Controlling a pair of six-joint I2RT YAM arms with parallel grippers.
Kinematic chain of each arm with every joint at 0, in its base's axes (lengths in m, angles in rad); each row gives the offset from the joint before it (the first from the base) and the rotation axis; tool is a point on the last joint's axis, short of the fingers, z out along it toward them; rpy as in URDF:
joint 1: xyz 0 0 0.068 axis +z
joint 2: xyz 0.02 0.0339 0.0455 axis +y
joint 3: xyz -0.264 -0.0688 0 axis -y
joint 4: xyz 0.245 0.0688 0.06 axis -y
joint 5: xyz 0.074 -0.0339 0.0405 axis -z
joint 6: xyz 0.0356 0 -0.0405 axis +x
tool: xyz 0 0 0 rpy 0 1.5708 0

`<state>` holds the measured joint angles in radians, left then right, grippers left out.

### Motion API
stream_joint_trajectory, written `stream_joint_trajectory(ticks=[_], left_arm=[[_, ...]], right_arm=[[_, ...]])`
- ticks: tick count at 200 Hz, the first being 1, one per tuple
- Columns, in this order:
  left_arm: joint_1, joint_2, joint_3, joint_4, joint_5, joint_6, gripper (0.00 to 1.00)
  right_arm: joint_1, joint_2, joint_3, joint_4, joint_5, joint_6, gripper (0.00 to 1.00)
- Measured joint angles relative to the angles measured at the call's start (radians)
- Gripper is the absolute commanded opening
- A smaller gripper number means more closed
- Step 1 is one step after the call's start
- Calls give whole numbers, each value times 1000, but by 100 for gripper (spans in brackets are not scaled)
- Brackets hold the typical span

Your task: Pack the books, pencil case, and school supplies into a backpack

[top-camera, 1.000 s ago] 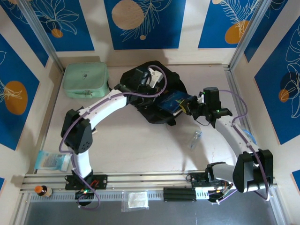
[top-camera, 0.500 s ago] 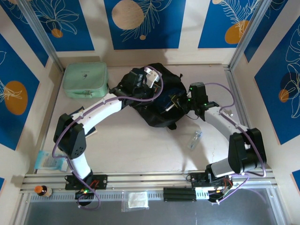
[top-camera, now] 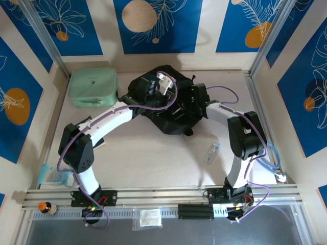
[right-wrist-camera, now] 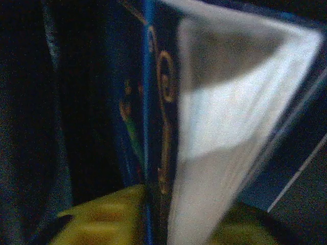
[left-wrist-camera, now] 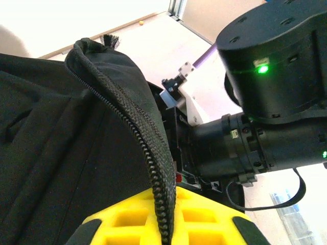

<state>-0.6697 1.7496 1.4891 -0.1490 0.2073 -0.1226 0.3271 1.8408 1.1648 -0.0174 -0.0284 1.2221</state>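
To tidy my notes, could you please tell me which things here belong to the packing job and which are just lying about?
For the job: backpack, navy book, mint green case, clear plastic piece.
Lying about: light blue packet, orange-capped bottle, white packet.

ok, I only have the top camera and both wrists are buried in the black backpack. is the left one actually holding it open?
Observer: Left wrist view: the left gripper pinches the backpack by its zipper edge, which runs up from between the yellow pads.
Operator: and the right, anything in it?
Observer: Right wrist view: the right gripper holds a book, dark cover with yellow lettering, white pages fanned.
Operator: inside the opening?
Observer: Dark fabric sits close on the book's left there. It is blurred, but it looks inside.
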Motion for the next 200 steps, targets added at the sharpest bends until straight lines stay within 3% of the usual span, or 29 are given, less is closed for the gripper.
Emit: stream_joint_trajectory(ticks=[28,92,101,115,139,178,200], left_arm=[[2,0,0,0,-2,0,1],[8,20,0,1,4,-9,14],[9,21,0,0,10,-10,22],[10,21,0,2,26,-11,48],[16,18,-11,-1,48,-40,71],[66,-66,-146,-27,46,-88,89],[136,-159,-262,-47,2,-138,94]], right_arm=[[-7,-14,-32,-19,0,-5,62],[-57,-352,-170,-132,33,-72,69],[-66,-415,-187,-156,52,-86,71],[-79,-500,-209,-195,94,-117,74],[-93,-603,-223,-269,167,-184,78],[-99,-662,-220,-333,229,-301,89],[-87,-642,-203,-348,237,-349,97]])
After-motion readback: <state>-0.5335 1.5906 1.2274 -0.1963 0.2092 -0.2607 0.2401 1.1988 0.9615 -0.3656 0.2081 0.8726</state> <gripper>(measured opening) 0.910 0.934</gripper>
